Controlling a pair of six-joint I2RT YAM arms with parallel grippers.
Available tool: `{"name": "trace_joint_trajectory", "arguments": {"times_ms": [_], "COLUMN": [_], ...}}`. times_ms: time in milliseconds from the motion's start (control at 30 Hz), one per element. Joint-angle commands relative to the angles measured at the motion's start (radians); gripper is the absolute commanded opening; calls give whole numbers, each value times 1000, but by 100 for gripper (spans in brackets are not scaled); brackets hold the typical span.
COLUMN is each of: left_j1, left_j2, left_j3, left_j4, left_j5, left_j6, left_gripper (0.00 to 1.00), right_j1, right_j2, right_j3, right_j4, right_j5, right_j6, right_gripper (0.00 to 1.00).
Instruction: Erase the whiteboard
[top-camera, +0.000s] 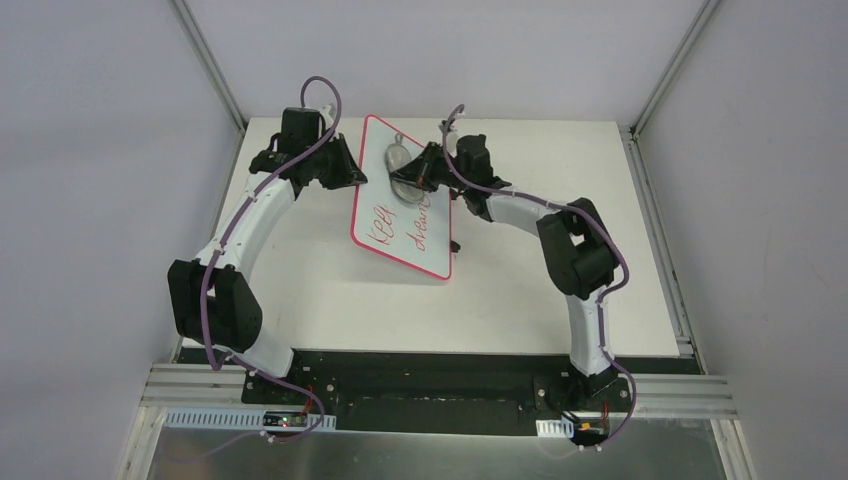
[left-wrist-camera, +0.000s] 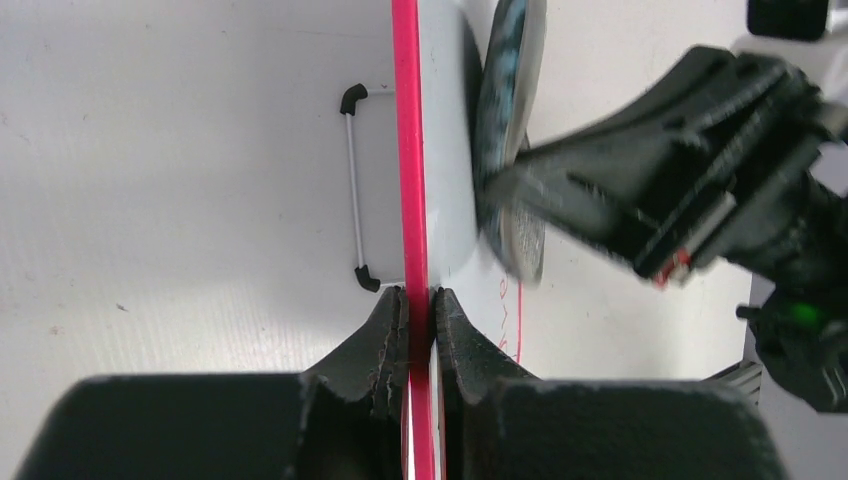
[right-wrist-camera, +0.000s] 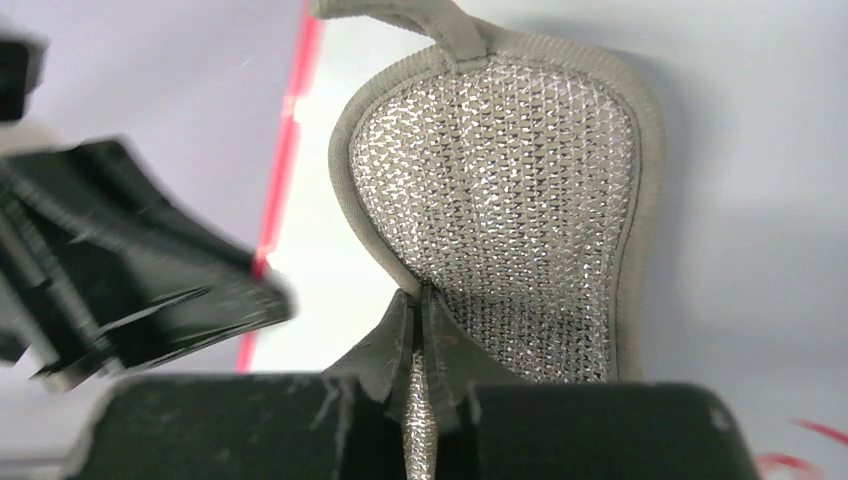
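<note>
The whiteboard (top-camera: 405, 215), white with a pink-red frame and red handwriting on its near half, lies tilted on the table. My left gripper (top-camera: 352, 172) is shut on its left frame edge (left-wrist-camera: 410, 180), clamping the pink rim between both fingers. My right gripper (top-camera: 422, 172) is shut on the side of a silver mesh scrubber pad (right-wrist-camera: 500, 190) with a grey border and a loop. The pad (top-camera: 400, 165) is held over the board's far part, above the writing. In the left wrist view the pad (left-wrist-camera: 505, 130) shows edge-on against the board.
The white table top (top-camera: 300, 290) carries the board, with grey enclosure walls and aluminium posts around it. A thin wire stand with black feet (left-wrist-camera: 352, 190) sticks out from behind the board's right edge. The black base rail (top-camera: 430, 375) runs along the near edge.
</note>
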Motion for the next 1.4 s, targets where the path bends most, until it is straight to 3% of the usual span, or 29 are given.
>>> {"name": "trace_joint_trajectory", "arguments": {"times_ms": [0, 333, 533, 733, 1067, 1233, 1367], "left_j1": [-38, -67, -78, -86, -86, -86, -86], "left_j2": [-4, 6, -7, -10, 1, 9, 12], "left_j3": [-10, -7, -19, -64, -142, -143, -148], "left_j4": [8, 1, 13, 84, 171, 161, 157], "left_j5": [71, 68, 58, 101, 107, 100, 86], "left_j6": [19, 19, -12, -87, -232, -255, -263], "left_gripper": [0, 0, 0, 0, 0, 0, 0], "right_j1": [-56, 71, 170, 187, 182, 203, 294], "right_j2": [85, 35, -104, -172, -277, -278, -220], "right_j3": [-19, 30, -24, -112, -350, -315, -131], "right_j4": [-243, -253, -281, -291, -351, -408, -518], "right_j5": [72, 30, 140, 196, 444, 442, 482], "right_j6": [-60, -222, -355, -338, -234, -232, -260], "right_gripper": [0, 0, 0, 0, 0, 0, 0]}}
